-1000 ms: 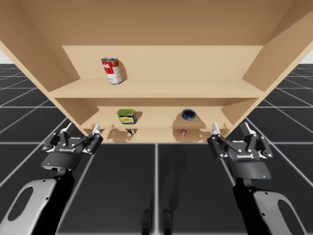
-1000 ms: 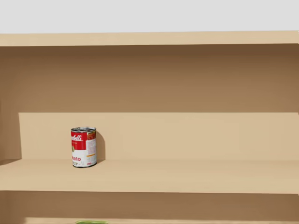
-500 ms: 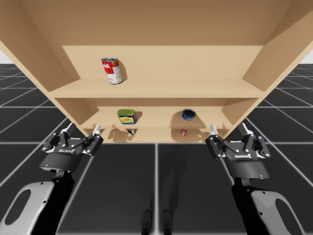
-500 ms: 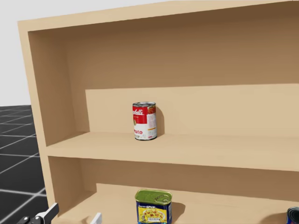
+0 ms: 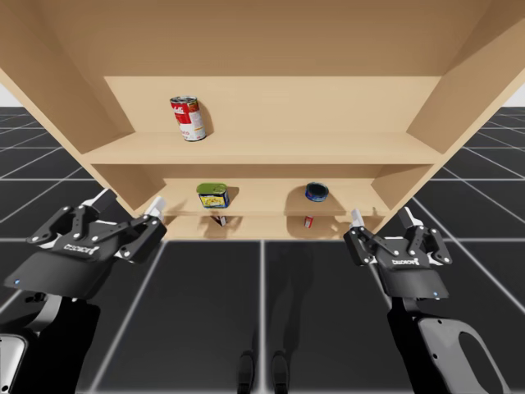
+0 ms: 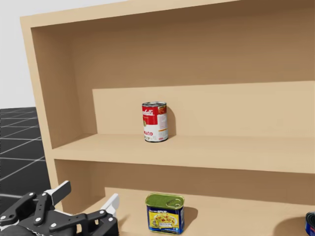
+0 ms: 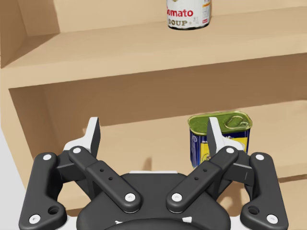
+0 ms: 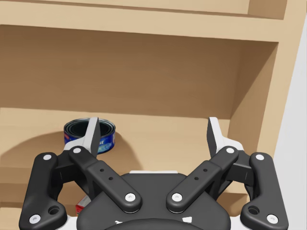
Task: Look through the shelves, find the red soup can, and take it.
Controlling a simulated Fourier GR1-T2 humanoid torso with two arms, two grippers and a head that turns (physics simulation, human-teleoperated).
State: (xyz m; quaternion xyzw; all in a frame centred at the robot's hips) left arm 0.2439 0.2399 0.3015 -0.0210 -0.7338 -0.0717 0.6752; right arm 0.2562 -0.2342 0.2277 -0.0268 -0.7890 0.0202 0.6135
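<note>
The red soup can [image 5: 189, 118] stands upright at the left of the upper shelf [image 5: 262, 149], also seen at eye level [image 6: 155, 122]. My left gripper [image 5: 130, 203] is open in front of the shelf unit's lower left, below the can and well short of it. Along that gripper [image 7: 153, 129] the red soup can [image 7: 188, 14] stands ahead and above, with nothing between the fingers. My left gripper [image 6: 88, 195] also shows under the upper shelf. My right gripper [image 5: 382, 216] hangs open at the unit's lower right, holding nothing [image 8: 153, 127].
A green-topped rectangular tin [image 5: 212, 195] and a low blue can [image 5: 317, 192] sit on the middle shelf. The tin [image 7: 220, 136] lies ahead of my left gripper's right finger. The blue can [image 8: 79, 134] is ahead of my right gripper. Two small items [image 5: 219, 220] sit on the lowest shelf.
My left arm has risen and come closer to the high camera, its gripper still open. My head has turned a little. The right gripper has barely moved.
</note>
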